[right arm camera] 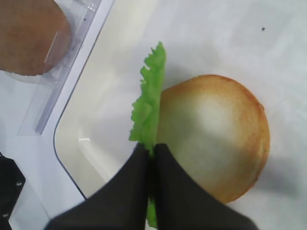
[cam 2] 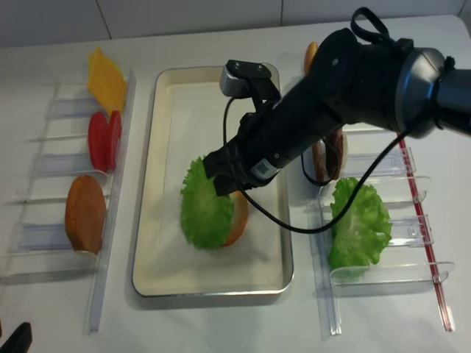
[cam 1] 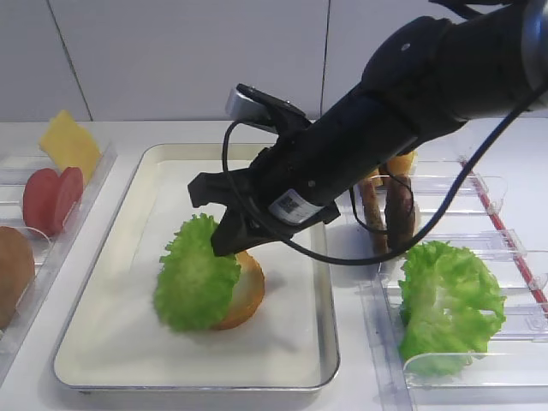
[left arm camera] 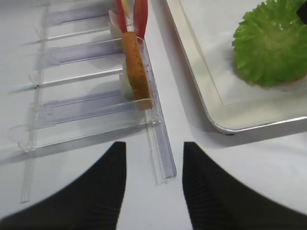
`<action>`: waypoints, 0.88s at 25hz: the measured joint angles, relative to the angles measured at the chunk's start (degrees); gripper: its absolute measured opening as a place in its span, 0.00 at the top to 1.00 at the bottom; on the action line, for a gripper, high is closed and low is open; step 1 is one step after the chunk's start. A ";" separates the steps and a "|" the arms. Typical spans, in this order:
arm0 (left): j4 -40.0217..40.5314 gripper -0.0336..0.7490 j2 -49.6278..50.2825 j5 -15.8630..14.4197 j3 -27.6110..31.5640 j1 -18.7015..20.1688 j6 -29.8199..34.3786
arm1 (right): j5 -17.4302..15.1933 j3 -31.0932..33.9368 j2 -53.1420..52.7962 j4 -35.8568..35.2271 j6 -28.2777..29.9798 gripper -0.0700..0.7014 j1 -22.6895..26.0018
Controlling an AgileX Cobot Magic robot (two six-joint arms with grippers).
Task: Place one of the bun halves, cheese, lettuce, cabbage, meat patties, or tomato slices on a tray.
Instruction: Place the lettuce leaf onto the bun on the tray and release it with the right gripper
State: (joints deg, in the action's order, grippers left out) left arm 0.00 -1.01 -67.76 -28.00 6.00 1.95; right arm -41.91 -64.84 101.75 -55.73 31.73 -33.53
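My right gripper [cam 1: 228, 236] is shut on the top edge of the lettuce [cam 1: 196, 276], a ruffled bright green leaf that hangs on edge over the tray [cam 1: 195, 378]. In the right wrist view the jaws [right arm camera: 151, 146] pinch the leaf [right arm camera: 150, 95] edge-on, right beside a bun half [right arm camera: 214, 135] lying cut face up on the tray liner. The leaf hides much of this bun [cam 1: 245, 294] in the high view. My left gripper [left arm camera: 153, 145] stands open above bare table near the end of a clear rack [left arm camera: 162, 158], holding nothing.
The left rack holds cheese [cam 2: 106, 78], tomato slices [cam 2: 103, 140] and another bun half [cam 2: 85, 213]. The right racks hold meat patties [cam 2: 327, 158] and bunched green leaves [cam 2: 360, 225]. The right arm crosses over the tray's far right part.
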 joint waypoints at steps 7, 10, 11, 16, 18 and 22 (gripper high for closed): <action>0.00 0.58 0.00 0.00 0.00 0.00 0.00 | 0.66 0.00 0.00 6.90 -4.24 0.89 0.00; 0.00 0.58 0.00 0.00 0.00 0.00 0.00 | 1.19 0.00 0.00 7.89 -4.82 0.89 0.00; 0.00 0.58 0.00 0.00 0.00 0.00 0.00 | 1.19 0.00 0.00 7.99 -4.82 0.89 0.00; 0.00 0.58 0.00 0.00 0.00 0.00 0.00 | 1.66 -0.03 0.60 8.35 -4.88 0.89 0.00; 0.00 0.58 0.00 0.00 0.00 0.00 0.00 | 1.78 -0.03 0.99 8.35 -4.99 0.89 0.00; 0.00 0.58 0.00 0.00 0.00 0.00 0.00 | 2.15 -0.03 1.32 8.66 -4.96 0.89 0.00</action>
State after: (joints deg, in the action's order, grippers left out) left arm 0.00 -1.01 -67.76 -28.00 6.00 1.95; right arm -39.76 -64.88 103.07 -47.08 26.77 -33.53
